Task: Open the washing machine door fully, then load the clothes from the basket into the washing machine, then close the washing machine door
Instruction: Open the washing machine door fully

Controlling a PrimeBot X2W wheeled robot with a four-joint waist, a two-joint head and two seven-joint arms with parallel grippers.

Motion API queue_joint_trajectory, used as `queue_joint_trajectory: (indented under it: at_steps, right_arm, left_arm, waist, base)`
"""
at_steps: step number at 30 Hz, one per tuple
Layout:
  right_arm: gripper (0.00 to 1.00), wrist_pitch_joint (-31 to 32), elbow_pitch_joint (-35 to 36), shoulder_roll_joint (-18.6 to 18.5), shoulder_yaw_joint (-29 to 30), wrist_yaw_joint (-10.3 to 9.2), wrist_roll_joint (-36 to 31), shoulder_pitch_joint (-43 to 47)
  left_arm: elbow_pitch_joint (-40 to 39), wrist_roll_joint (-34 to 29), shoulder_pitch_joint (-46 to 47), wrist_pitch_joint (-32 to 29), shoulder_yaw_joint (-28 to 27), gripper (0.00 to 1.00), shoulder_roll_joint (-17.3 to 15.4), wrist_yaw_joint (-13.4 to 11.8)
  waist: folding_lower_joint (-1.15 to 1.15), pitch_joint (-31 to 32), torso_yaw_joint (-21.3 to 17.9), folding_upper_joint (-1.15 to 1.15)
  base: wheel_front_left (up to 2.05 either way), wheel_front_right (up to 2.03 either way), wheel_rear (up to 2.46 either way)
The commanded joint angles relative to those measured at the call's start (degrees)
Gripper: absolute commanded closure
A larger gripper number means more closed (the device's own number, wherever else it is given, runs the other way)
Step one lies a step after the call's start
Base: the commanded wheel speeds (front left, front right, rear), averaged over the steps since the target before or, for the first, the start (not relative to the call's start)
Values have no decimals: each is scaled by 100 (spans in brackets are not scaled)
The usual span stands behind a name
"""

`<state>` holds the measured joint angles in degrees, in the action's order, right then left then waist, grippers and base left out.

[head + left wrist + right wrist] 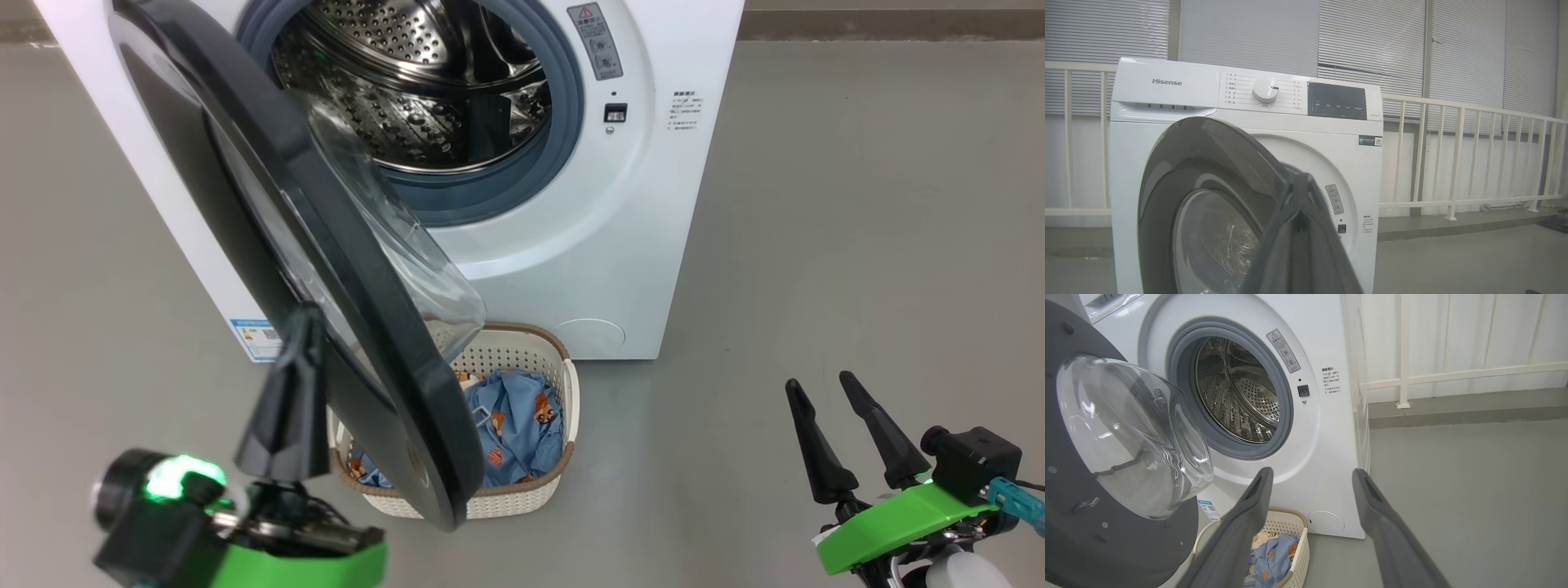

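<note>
Hovering at left, left gripper (pixel 304 320) pinched closed, empty, tips at outer face of washing machine door (pixel 351 278); contact unclear. Door half-open, overhanging basket (pixel 522 500) with clothes (pixel 514 416), at foot of washing machine (pixel 629 261). Right gripper (pixel 820 381) spread wide, empty, well right of basket.

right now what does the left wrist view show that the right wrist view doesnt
Left wrist view: the washing machine top with control panel and dial, the door from its dark outer face, window blinds, the shut left gripper.
Right wrist view: the steel drum, the door's inner glass bowl, the basket with the clothes, the open right gripper.
Both: the white washing machine, its open door, the pale railing, the grey floor.
</note>
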<state>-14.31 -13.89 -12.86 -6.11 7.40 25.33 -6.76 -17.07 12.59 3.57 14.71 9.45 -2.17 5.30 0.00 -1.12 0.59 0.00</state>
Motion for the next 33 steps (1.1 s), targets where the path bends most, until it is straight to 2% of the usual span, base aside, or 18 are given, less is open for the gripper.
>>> queue_joint_trajectory:
  at_steps: [1, 8, 13, 23, 33]
  right_arm:
    - [0, -69, 142, -41, -116, 9, -26, -91]
    - [0, -69, 152, 7, -167, 9, -23, -120]
    - [0, -69, 156, 53, -220, 9, -14, -175]
    - [0, -69, 129, 97, -267, 9, -5, -253]
    - [0, -69, 113, 108, -233, 9, 6, -264]
  left_arm:
    - [-283, -32, 223, 29, -1, 100, -71, 12]
    - [-329, 194, 216, -82, 966, 100, -71, 98]
    - [69, 479, 238, -294, 1338, 100, -71, 96]
    - [1118, 931, 296, -354, 1372, 100, -71, 3]
    - [1831, 1147, 381, -214, 1211, 100, -71, -100]
  waist:
    - [0, -7, -20, 0]
    - [0, -42, -123, 0]
    - [0, -106, -286, 0]
    - [0, -252, -596, 0]
    - [0, -288, -603, 0]
  base:
    - [0, 0, 0]
    - [0, 0, 0]
    - [0, 0, 0]
    - [0, 0, 0]
    - [0, 0, 0]
